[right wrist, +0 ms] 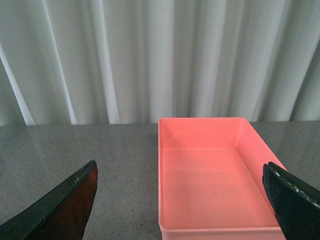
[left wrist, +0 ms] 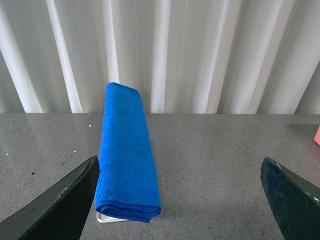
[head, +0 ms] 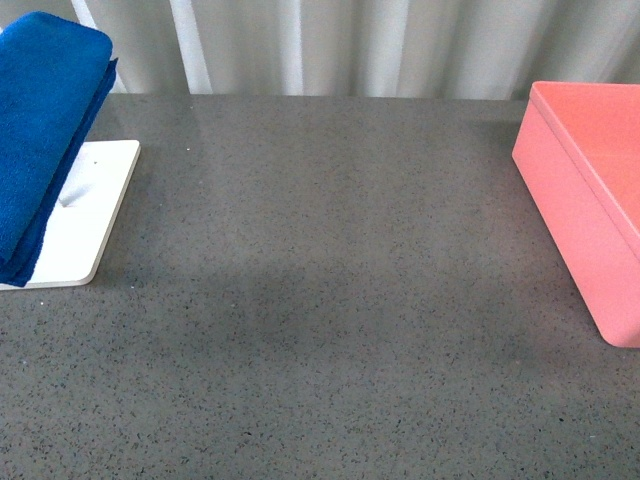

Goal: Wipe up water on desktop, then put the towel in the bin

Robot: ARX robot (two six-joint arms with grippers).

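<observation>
The blue towel (head: 45, 120) hangs folded over a rack at the far left of the grey speckled desktop (head: 330, 250). I cannot make out any water on the desktop. The pink bin (head: 580, 200) stands at the right edge, and it is empty. Neither arm shows in the front view. In the left wrist view, my left gripper (left wrist: 179, 160) is open and apart from the towel (left wrist: 127, 150), which lies ahead near one finger (left wrist: 65, 200). In the right wrist view, my right gripper (right wrist: 179, 164) is open and faces the bin (right wrist: 160, 175), holding nothing.
The rack's white base plate (head: 95, 210) lies under the towel and shows as a corner (left wrist: 107, 218) in the left wrist view. A pale pleated curtain (head: 350, 45) closes off the desktop's far edge. Bare desktop stretches between rack and bin.
</observation>
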